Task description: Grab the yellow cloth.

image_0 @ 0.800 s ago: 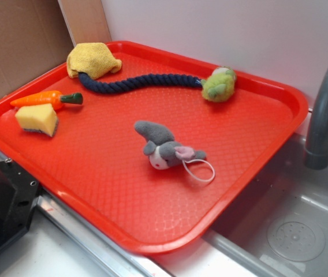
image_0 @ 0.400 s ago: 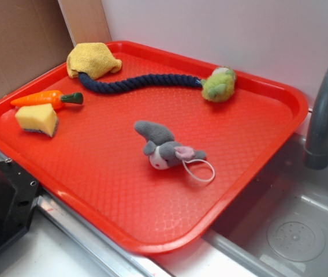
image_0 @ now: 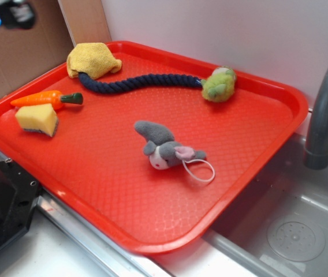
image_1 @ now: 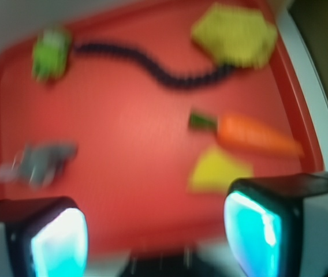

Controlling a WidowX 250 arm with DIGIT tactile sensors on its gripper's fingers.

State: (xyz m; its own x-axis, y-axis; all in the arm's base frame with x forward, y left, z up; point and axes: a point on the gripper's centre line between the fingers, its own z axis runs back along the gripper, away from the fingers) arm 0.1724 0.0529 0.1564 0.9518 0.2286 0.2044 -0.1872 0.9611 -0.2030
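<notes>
Red tray (image_0: 256, 147) sits beside a sink, pale wall behind. Yellow cloth (image_0: 92, 59) is bunched in the tray's far left corner, lying over one end of the navy rope (image_0: 141, 82). I read it as light, soft, floppy terry: it should crush and drape, not slip. I'd pinch the raised fold at the far side, clear of the rope. Tool (image_1: 155, 231) hangs high above the tray's near edge, jaws apart, empty. Wrist view is blurred.

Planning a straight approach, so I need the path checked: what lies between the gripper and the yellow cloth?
In the wrist view, the sponge and carrot lie between the open gripper and the yellow cloth.
</notes>
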